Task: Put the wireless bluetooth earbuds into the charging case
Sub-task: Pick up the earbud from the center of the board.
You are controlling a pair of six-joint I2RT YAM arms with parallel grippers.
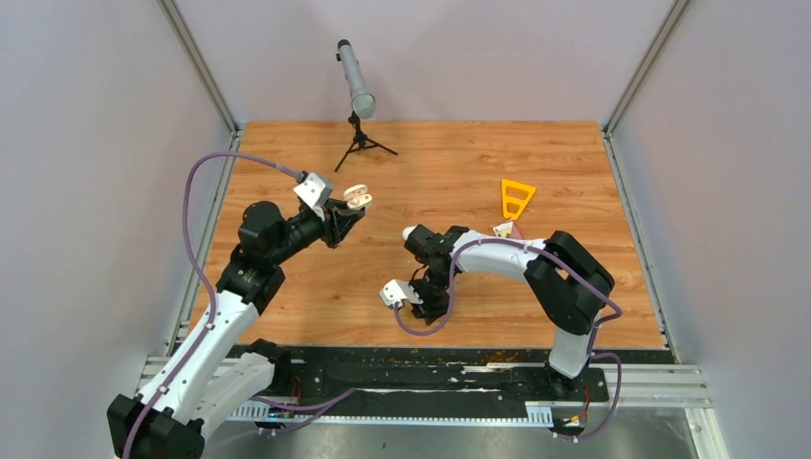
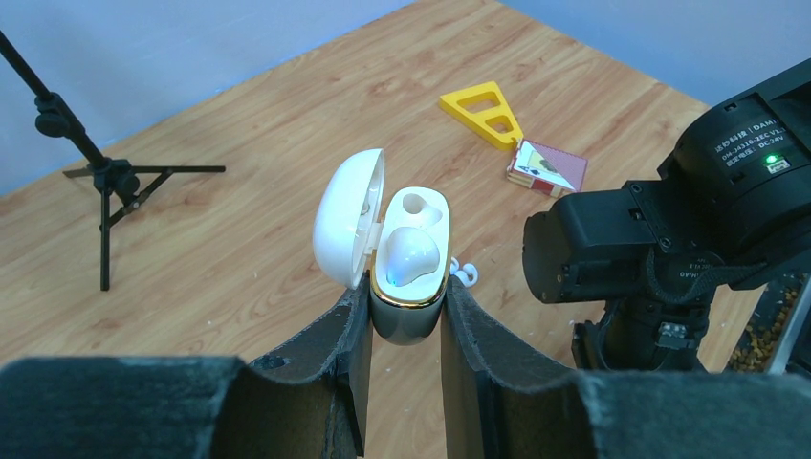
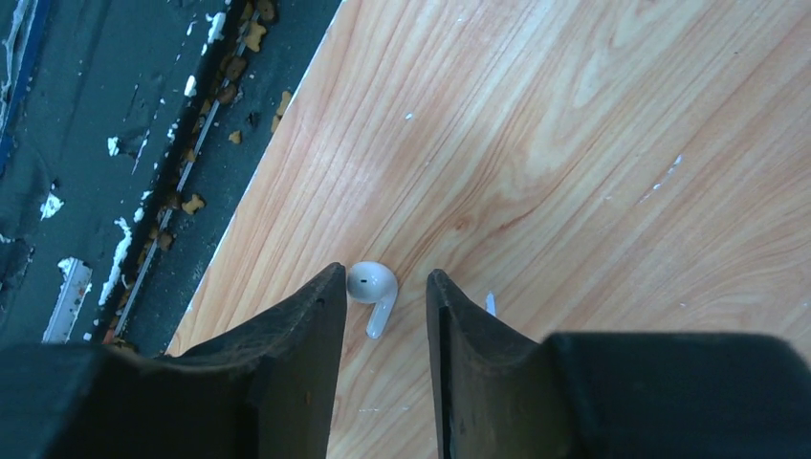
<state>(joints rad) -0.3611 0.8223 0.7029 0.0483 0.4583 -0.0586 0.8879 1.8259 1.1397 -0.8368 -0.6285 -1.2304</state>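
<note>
Right wrist view, lower centre: your right end effector (image 3: 384, 275), jaws narrow but not closed, straddles the loose earbud (image 3: 375, 292) on the bench (image 3: 574, 143) near its edge. Closing off-centre could flick it off. Meanwhile your left end effector (image 2: 404, 292) clamps the open charging case (image 2: 406, 320).

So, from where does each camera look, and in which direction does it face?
Top external: high behind the robot, facing down onto the wooden table; left arm and right arm show.
Left wrist: faces forward over the table; left gripper clamps the open charging case.
Right wrist: faces down at the table's near edge; right gripper straddles a loose earbud, jaws apart.
Shared: the yellow triangle appears in the top and left wrist views.
</note>
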